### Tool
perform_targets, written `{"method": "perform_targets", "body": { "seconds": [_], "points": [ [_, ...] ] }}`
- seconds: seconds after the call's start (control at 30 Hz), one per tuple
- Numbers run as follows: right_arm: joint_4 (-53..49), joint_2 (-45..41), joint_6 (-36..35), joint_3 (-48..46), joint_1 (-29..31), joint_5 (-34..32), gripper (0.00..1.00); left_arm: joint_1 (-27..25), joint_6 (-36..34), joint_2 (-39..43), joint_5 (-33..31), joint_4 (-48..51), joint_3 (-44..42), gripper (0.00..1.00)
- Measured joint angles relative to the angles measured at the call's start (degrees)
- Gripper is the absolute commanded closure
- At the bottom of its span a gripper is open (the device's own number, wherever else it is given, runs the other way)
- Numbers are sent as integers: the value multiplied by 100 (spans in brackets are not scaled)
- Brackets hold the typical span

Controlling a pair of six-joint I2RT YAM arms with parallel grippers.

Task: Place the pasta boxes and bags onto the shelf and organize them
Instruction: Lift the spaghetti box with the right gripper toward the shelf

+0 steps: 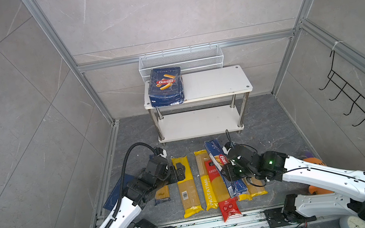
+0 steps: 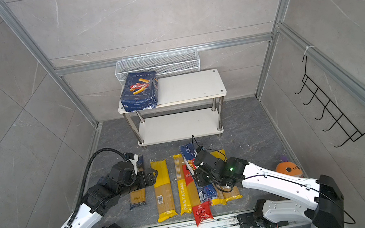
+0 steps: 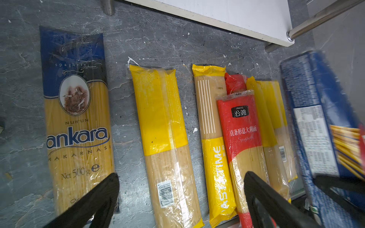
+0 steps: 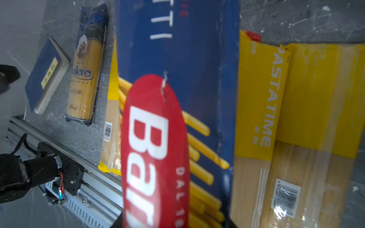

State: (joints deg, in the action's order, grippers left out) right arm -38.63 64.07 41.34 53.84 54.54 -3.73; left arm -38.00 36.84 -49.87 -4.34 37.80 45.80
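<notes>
"Barilla" is printed on the rigatoni box (image 1: 166, 86) and spaghetti box (image 4: 187, 49), "PASTATIME" on a yellow bag (image 1: 207, 190), "ankara" on a blue bag (image 3: 77, 128).

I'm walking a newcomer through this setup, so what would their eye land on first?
Probably the row of yellow and red spaghetti bags lying in front of the shelf. Next, the blue Barilla rigatoni box alone on the left end of its top board, and the right hand gripping the long Barilla spaghetti box over the bags.
</notes>
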Motion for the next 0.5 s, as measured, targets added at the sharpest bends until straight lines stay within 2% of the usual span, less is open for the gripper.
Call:
{"method": "perform_targets", "body": {
  "seconds": [0.3,0.5],
  "points": [
    [-881,-254,-367,1659,0,-391,58,0,-138,-457,9,37,452,0],
    [-1353,120,-802,2942,0,-866,57,0,-245,-807,52,35,728,0]
  ]
}}
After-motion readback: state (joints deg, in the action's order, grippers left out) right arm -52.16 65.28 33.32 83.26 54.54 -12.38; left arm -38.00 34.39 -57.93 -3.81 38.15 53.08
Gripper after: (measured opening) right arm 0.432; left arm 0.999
